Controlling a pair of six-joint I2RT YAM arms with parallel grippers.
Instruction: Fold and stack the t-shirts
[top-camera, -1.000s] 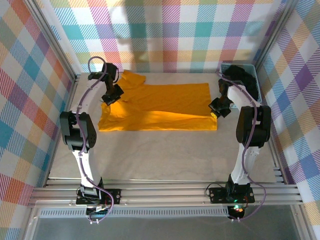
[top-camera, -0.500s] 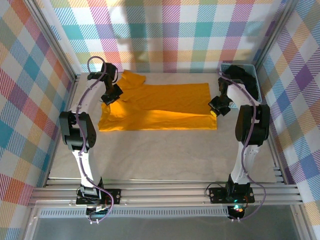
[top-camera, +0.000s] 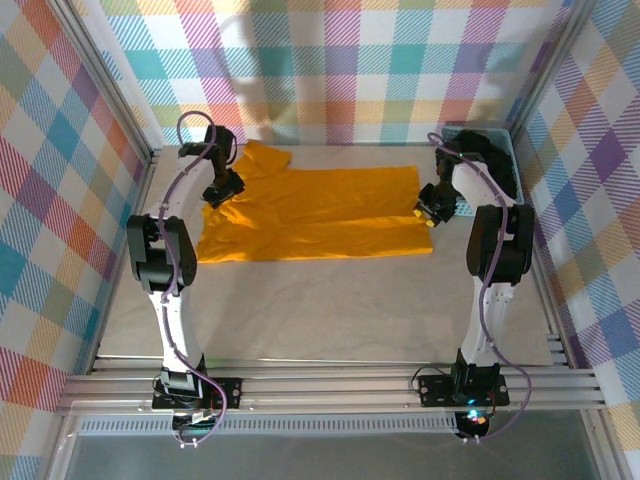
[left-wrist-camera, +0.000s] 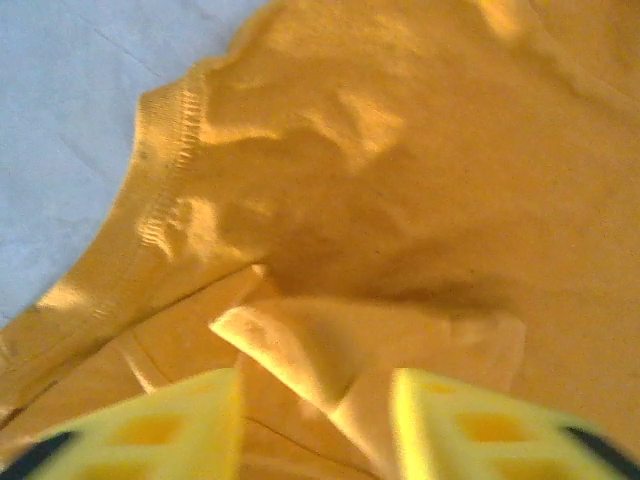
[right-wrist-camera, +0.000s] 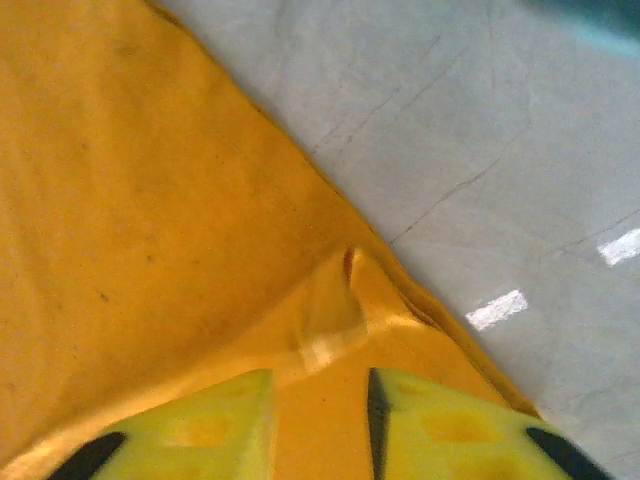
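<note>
My left tool (top-camera: 222, 190) and right tool (top-camera: 432, 206) have just let go, jaws apart, leaving pinched peaks in the orange t-shirt (top-camera: 320, 215). It now lies flat on the pale worktop (top-camera: 330, 310), apparently one fold done. A black garment (top-camera: 478, 150) waits in the blue basket (top-camera: 514, 170) between plaid walls (top-camera: 330, 70).

The 2 yellow fingers (left-wrist-camera: 160, 435) of the left gripper (left-wrist-camera: 315, 390) are blurred (cut off below).

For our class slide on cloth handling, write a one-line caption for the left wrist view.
Left gripper, jaws apart, over a raised fold of the orange shirt.
</note>
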